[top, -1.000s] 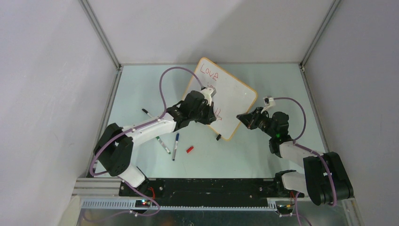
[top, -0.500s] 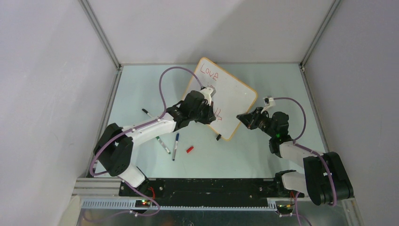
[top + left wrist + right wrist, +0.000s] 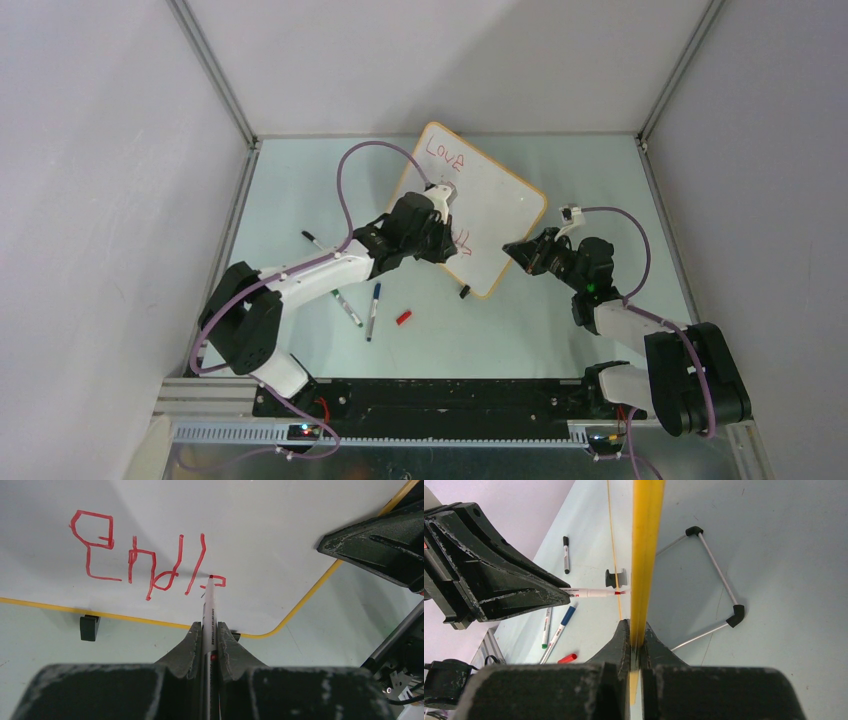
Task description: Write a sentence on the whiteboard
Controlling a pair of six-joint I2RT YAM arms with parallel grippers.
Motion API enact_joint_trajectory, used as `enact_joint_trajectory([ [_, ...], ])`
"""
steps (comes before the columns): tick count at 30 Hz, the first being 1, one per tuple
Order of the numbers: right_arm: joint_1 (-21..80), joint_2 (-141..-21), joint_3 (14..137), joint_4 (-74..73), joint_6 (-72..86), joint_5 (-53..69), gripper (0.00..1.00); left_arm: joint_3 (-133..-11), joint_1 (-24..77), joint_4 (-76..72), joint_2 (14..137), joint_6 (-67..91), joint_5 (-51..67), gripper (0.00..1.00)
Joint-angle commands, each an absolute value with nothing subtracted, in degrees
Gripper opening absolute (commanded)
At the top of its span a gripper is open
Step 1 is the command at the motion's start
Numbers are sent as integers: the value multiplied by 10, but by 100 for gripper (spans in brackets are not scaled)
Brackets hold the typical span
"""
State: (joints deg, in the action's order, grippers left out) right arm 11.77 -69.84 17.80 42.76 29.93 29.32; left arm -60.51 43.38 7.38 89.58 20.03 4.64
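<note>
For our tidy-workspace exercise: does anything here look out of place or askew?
Yes. A red cap lies loose on the table beside three scattered markers, near the whiteboard. The red lettering runs uneven, its strokes leaning.

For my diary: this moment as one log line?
left gripper: shut on marker | marker: tip on board | right gripper: clamps board edge | sentence: at Endl

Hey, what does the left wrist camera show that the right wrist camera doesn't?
Only the left wrist view shows the whiteboard face-on with the red writing, which reads Endl plus a started letter. Only the right wrist view shows the wire stand behind the board, loose pens and a red cap on the table. Both show the left claw gripping the red marker, its tip at the board.
</note>
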Motion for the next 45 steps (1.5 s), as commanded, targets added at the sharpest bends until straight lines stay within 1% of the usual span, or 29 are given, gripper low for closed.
enact_joint_trajectory([
  [1, 121, -695, 189, 408, 266, 295, 0, -605, 427, 65, 892, 191, 19, 0],
  [21, 121, -692, 189, 405, 265, 294, 0, -612, 432, 99, 900, 188, 16, 0],
  [45, 121, -691, 189, 404, 264, 294, 0, -645, 450, 131, 934, 169, 47, 0],
])
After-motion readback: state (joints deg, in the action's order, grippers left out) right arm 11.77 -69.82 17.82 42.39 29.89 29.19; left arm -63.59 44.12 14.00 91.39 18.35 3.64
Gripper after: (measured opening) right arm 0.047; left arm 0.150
